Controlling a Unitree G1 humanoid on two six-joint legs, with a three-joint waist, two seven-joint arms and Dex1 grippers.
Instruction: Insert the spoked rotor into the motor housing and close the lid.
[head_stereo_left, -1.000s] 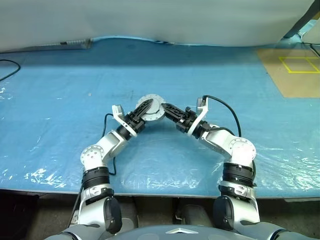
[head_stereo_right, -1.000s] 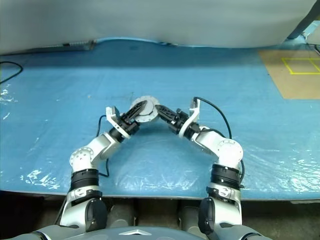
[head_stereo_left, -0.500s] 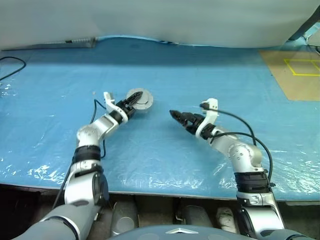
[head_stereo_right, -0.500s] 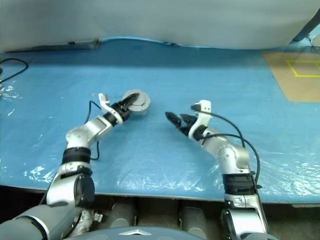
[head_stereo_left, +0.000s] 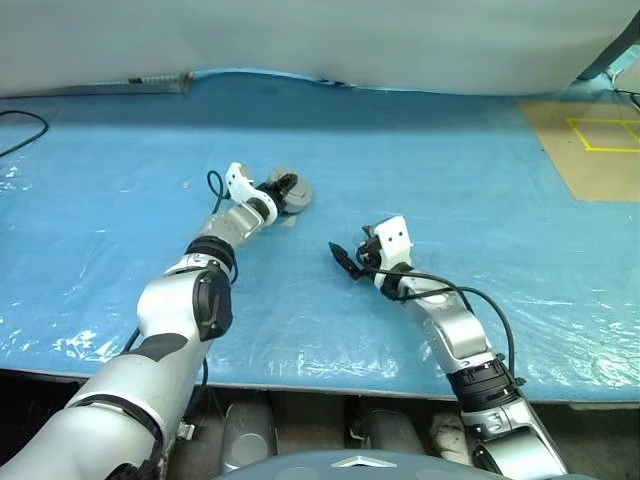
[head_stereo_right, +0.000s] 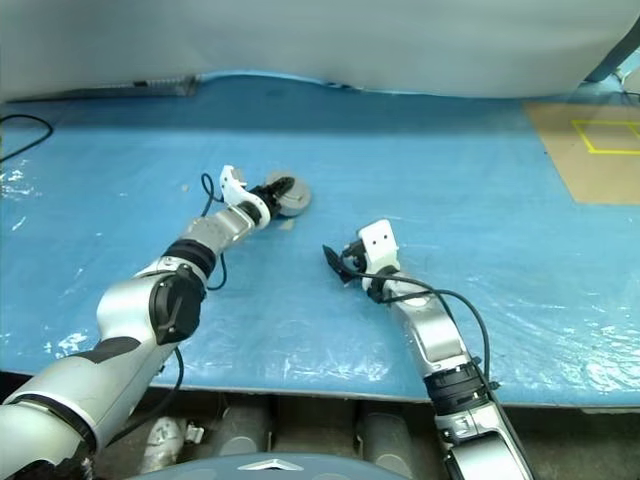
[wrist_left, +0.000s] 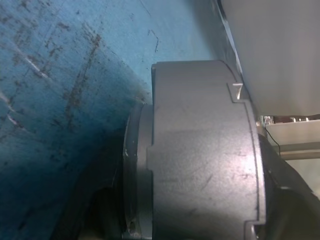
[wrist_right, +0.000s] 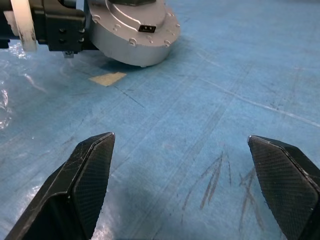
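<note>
Hovering just above the blue table cover (head_stereo_left: 480, 170), the right gripper (head_stereo_left: 345, 262) is sitting nearest the robot, and its two black fingers (wrist_right: 85, 180) are standing wide apart with nothing between them. In the right wrist view the ribbed pads are framing a bare stretch of scratched blue sheet. A black cable (head_stereo_left: 470, 295) is looping back from that wrist along the silver forearm.

Moving farther out and over to the robot's left, the left arm is stretching long across the sheet, and the left gripper (head_stereo_left: 283, 190) is reaching the round silver motor housing (head_stereo_left: 292, 192). The housing is being held above the blue cover, well apart from the right gripper, past it and to its left. The right wrist view is catching it clearly: a grey drum with small screws around its rim and a little dark label on top (wrist_right: 134, 27), the left gripper's black block sitting hard against its side. A small scrap of tan tape (wrist_right: 106, 78) is lying on the sheet just beside the housing. From the left wrist view the grey wall of the housing (wrist_left: 200, 160) is looming right up against the camera. The left fingers are appearing to be holding the housing by its edge.

Farther still, a brown board (head_stereo_left: 585, 145) marked with yellow lines (head_stereo_left: 600, 135) is lying at the far right.
</note>
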